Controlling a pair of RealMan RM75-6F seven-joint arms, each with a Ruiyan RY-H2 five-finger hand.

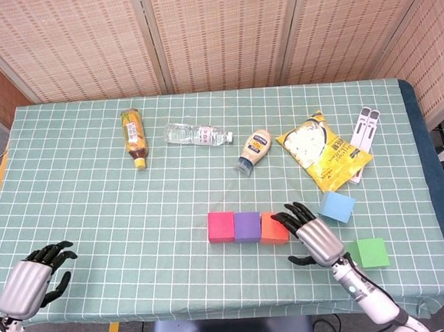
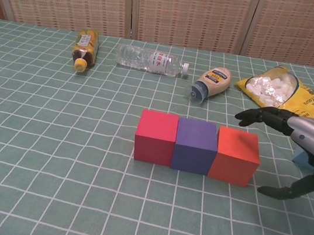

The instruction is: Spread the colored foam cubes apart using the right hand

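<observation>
Three foam cubes sit in a row near the front edge of the table (image 1: pixel 67 147), a little right of its middle: a pink cube (image 1: pixel 221 227), a purple cube (image 1: pixel 247 227) and an orange cube (image 1: pixel 273 228), side by side with faces touching. They are plain, matte, sharp-edged blocks of much the same size, and the chest view shows the orange one turned slightly out of line with the other two. A light blue cube (image 1: pixel 337 206) lies apart to the right, tilted against the grid of the cloth, and a green cube (image 1: pixel 373 252) lies closer to the front right corner.

The right hand (image 1: pixel 310 234) hovers just beside the orange cube on its right, fingers spread and extended toward the cube, thumb held low and apart; it holds nothing, and the chest view shows a gap between the fingertips and the cube. The left hand (image 1: pixel 32 278) rests at the front left corner, fingers loosely curled and parted, holding nothing.

Along the far half of the table lie a bottle of yellow drink (image 1: pixel 132 134), a clear water bottle (image 1: pixel 196 134), a squeeze bottle of mayonnaise (image 1: pixel 255 147), a yellow snack bag (image 1: pixel 323 149) and, partly under that bag toward the right edge, a white two-pronged item (image 1: pixel 365 129) I cannot identify.
</observation>
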